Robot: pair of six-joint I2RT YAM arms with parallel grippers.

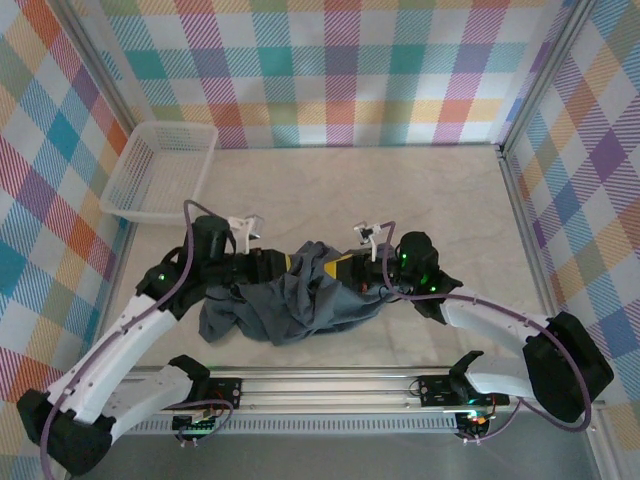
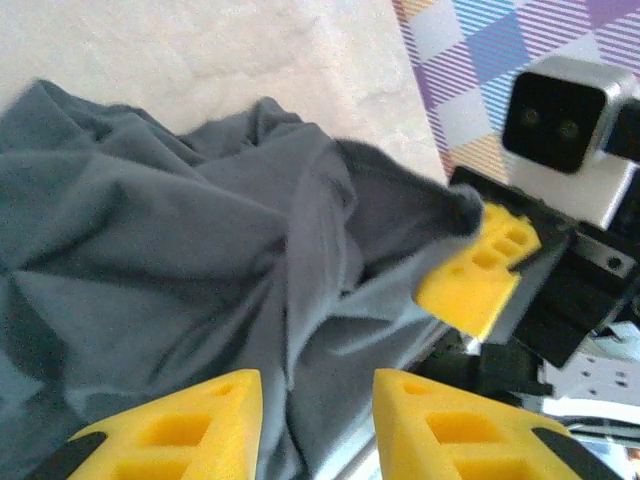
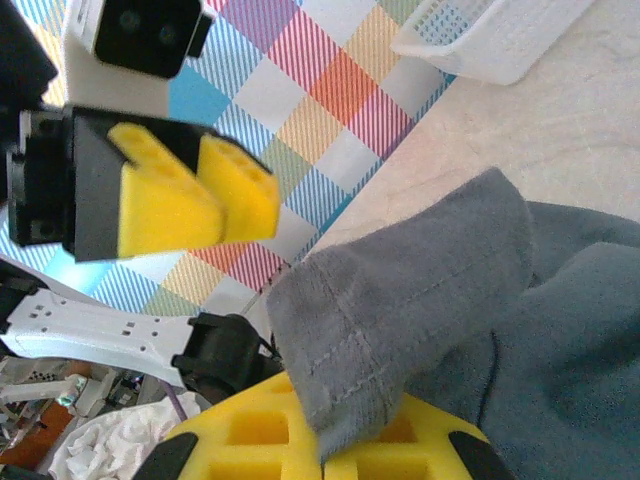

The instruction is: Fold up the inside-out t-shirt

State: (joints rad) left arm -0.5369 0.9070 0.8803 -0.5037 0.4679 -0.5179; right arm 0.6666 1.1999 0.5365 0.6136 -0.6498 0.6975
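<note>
The inside-out t-shirt (image 1: 290,305) lies crumpled in a slate blue-grey heap on the table between the two arms. My right gripper (image 1: 337,268) is at the heap's top right. In the right wrist view its yellow fingers (image 3: 250,440) are shut on a stitched hem corner of the t-shirt (image 3: 400,300), lifted off the table. My left gripper (image 1: 288,264) faces it from the left. Its jaws stand apart in the left wrist view (image 2: 318,390), nothing gripped, with rumpled t-shirt (image 2: 170,240) spread beyond them. From the right wrist the left gripper (image 3: 245,205) hangs free in the air.
A white mesh basket (image 1: 160,170) stands at the back left of the table, also visible from the right wrist as a basket (image 3: 500,35). Plaid walls enclose the table on three sides. The two grippers are very close, tip to tip.
</note>
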